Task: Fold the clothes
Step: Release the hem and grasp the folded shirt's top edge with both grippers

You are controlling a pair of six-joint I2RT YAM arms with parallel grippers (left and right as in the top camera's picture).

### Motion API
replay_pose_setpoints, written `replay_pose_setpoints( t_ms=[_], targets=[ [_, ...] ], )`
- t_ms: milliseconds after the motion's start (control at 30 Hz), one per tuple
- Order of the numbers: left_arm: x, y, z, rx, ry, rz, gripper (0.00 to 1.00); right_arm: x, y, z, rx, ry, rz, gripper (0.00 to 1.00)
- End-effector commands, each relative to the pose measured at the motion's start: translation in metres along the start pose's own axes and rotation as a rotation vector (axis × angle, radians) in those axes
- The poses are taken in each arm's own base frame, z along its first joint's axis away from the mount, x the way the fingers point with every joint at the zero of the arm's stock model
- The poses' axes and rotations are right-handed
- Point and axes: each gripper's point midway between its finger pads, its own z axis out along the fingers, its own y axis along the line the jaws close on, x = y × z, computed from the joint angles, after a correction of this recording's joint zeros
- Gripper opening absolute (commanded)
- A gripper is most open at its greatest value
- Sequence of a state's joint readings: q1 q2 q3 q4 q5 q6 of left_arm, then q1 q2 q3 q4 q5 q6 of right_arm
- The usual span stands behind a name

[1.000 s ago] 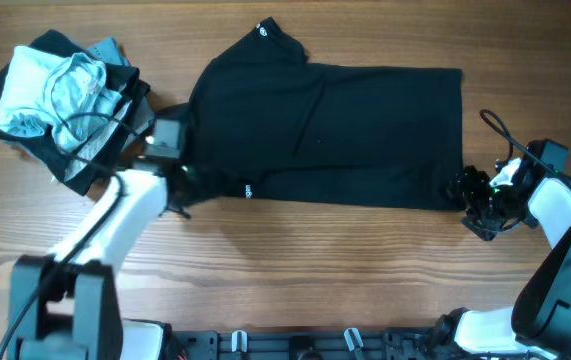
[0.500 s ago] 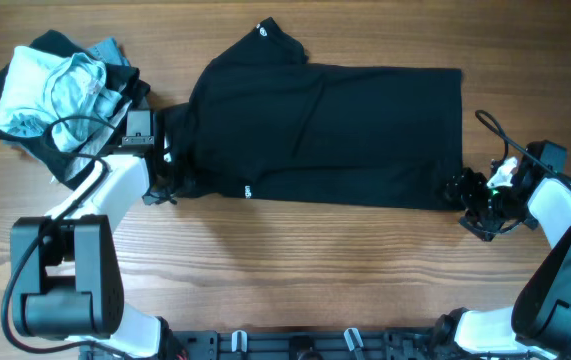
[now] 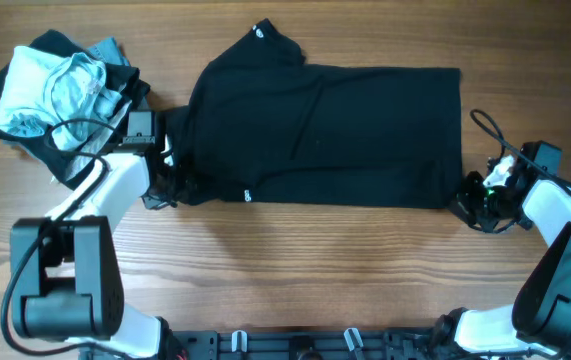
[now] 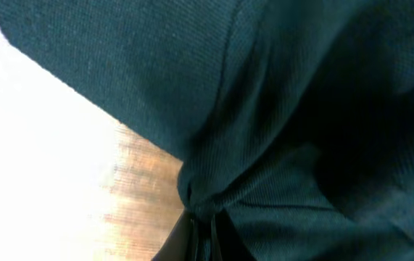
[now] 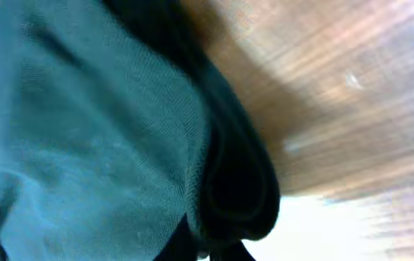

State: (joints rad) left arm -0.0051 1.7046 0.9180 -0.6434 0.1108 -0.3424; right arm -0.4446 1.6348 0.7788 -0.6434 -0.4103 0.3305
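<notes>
Far left, well apart from both sets of fingers: pile of other garments (image 3: 50, 90), light grey-blue on dark, lying on the wood table (image 3: 295, 270).

Left gripper (image 3: 177, 172): sits at the left edge of the black T-shirt (image 3: 345, 130), near-side corner.
- Wrist view: fingers (image 4: 192, 235) are pressed together with a gather of shirt fabric pinched at the tips.
- The cloth puckers right at the tips and fans out ahead of them and to their right.
- Bare wood shows to the left of the fingers.

Shirt: spread mostly flat across the middle of the table, long axis running from one gripper to the other, one end at each set of fingers.
- A bump of fabric sticks out on the far side toward the left end, carrying a small white tag (image 3: 260, 30).
- A second white tag (image 3: 247, 195) sits on the near edge, just right of the left fingers.
- There are a few soft creases and no fold across the body.

Right gripper (image 3: 462, 203): at the shirt's near right corner.
- Wrist view: fingers (image 5: 185, 248) are closed on a doubled-over edge of the fabric, which rolls over just ahead of the tips.
- Wood shows to the right of them.

Black cable (image 3: 485, 125) loops just beyond the right wrist, off the shirt.
</notes>
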Motion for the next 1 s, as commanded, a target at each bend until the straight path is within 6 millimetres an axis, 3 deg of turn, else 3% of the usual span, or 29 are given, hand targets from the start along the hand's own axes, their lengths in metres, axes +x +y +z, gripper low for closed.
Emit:
replay_pose_setpoints(
  t_ms=[0, 100, 233, 267, 300, 333, 467, 567, 633, 667, 733, 800, 900, 967],
  targets=[
    [0.006, 0.002, -0.019, -0.001, -0.013, -0.008, 0.04, -0.006, -0.041, -0.019, 0.216, -0.026, 0.185, 0.04],
    [0.019, 0.004, -0.028, -0.003, 0.023, -0.009, 0.04, -0.014, -0.063, -0.053, 0.324, -0.072, 0.266, 0.04],
    [0.048, 0.013, -0.034, -0.034, 0.135, -0.023, 0.04, -0.018, -0.061, -0.079, 0.284, -0.123, 0.293, 0.06],
    [0.053, 0.014, -0.035, -0.038, 0.157, -0.027, 0.11, -0.015, -0.055, -0.079, 0.255, -0.105, 0.245, 0.48],
    [0.059, 0.013, -0.036, -0.033, 0.182, -0.03, 0.34, -0.013, -0.054, -0.079, 0.25, -0.093, 0.238, 0.72],
    [0.064, 0.011, -0.037, -0.016, 0.207, -0.035, 0.49, -0.012, -0.054, -0.079, 0.248, -0.092, 0.237, 0.75],
    [0.068, 0.0, -0.052, 0.029, 0.253, -0.044, 0.57, -0.026, -0.048, -0.085, 0.23, -0.137, 0.219, 0.75],
    [0.047, -0.013, -0.084, 0.049, 0.207, -0.031, 0.58, -0.048, -0.018, -0.1, 0.113, -0.185, 0.089, 0.73],
    [0.019, -0.03, -0.11, 0.098, 0.114, 0.007, 0.57, -0.062, 0.023, -0.114, -0.067, -0.22, -0.063, 0.69],
    [-0.007, -0.046, -0.128, 0.151, 0.02, 0.054, 0.57, -0.07, 0.044, -0.125, -0.158, -0.247, -0.118, 0.65],
    [-0.042, -0.079, -0.155, 0.265, -0.139, 0.18, 0.58, -0.079, 0.068, -0.139, -0.255, -0.284, -0.172, 0.65],
    [-0.075, -0.117, -0.175, 0.332, -0.333, 0.337, 0.66, -0.084, 0.092, -0.147, -0.339, -0.321, -0.262, 0.65],
    [-0.104, -0.15, -0.165, 0.315, -0.468, 0.441, 0.75, -0.082, 0.111, -0.142, -0.35, -0.328, -0.33, 0.65],
    [-0.117, -0.173, -0.131, 0.313, -0.481, 0.51, 0.78, -0.076, 0.123, -0.135, -0.336, -0.319, -0.376, 0.65]
  ],
)
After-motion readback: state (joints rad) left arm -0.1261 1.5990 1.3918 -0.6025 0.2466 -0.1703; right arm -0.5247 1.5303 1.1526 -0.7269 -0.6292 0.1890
